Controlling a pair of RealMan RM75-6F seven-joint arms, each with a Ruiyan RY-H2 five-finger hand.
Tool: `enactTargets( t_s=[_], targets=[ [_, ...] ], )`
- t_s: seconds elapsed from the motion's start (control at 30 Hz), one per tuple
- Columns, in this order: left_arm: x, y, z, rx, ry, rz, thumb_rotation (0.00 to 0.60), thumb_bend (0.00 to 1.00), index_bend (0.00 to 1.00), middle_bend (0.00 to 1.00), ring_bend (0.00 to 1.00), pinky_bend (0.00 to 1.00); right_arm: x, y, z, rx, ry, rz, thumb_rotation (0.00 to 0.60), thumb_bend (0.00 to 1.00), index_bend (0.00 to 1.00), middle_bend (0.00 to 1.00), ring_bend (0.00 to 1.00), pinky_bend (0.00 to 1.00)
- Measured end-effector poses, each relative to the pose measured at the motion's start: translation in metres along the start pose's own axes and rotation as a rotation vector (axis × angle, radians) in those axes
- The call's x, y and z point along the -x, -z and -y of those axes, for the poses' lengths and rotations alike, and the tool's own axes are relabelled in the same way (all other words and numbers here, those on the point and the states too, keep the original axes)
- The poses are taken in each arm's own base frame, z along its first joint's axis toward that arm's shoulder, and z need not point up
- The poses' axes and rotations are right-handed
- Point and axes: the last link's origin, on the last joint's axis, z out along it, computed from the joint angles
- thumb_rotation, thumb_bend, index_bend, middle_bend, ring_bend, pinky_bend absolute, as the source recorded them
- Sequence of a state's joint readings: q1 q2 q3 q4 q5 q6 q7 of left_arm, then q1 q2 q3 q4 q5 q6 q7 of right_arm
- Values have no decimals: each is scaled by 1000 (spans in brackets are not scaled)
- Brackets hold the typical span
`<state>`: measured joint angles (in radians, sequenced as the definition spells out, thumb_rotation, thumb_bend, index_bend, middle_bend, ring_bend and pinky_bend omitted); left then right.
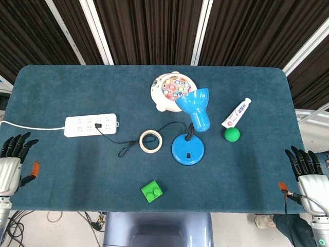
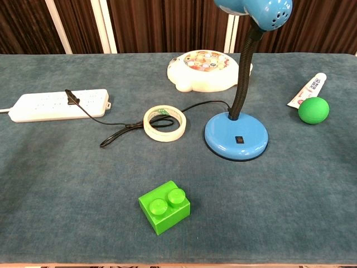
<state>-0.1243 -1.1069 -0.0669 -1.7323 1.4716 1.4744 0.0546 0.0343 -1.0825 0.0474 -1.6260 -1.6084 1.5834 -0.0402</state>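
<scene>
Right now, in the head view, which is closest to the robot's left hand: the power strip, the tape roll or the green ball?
From the left hand:
1. Power strip, left side of the table.
2. Tape roll, near the middle.
3. Green ball, right side, beside the tube.

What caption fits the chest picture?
Blue desk lamp plugged into a white power strip, with tape roll and green brick.

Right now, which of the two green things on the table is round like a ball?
The green ball beside the toothpaste tube; the green toy brick is blocky with two studs.
</scene>
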Motion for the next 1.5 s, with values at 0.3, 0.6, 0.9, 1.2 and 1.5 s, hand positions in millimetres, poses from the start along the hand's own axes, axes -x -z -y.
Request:
enactTargets(
  t_s=[0.3, 0.6, 0.9, 1.2, 1.5],
  targets=[
    [0, 0, 0, -2, -2, -1, 600, 497, 173, 36, 0, 0, 1, 1, 1, 8, -3, 5, 600, 305, 0, 53, 65, 0],
    [-1, 0, 0, -9, 5, -7, 600, 497, 173, 37, 0, 0, 0, 0, 1, 19, -23, 3, 600, 304, 0, 54, 124, 131],
    [-2, -1, 0, -20, 12, -10, 600, 497, 173, 37, 0, 0, -1, 2, 3, 28, -72, 13, 600, 305, 0, 190, 389, 370],
    [-4, -3, 2, -35, 14, -20, 600, 497, 173, 37, 0, 0, 8, 4, 11, 0, -131, 111, 600, 538, 7, 442, 525, 526],
    [-3, -3, 0, -34, 16, -15, 600, 496, 173, 37, 0, 0, 32, -21, 36, -75, -136, 263, 600, 613, 2, 598, 670, 638]
  ],
)
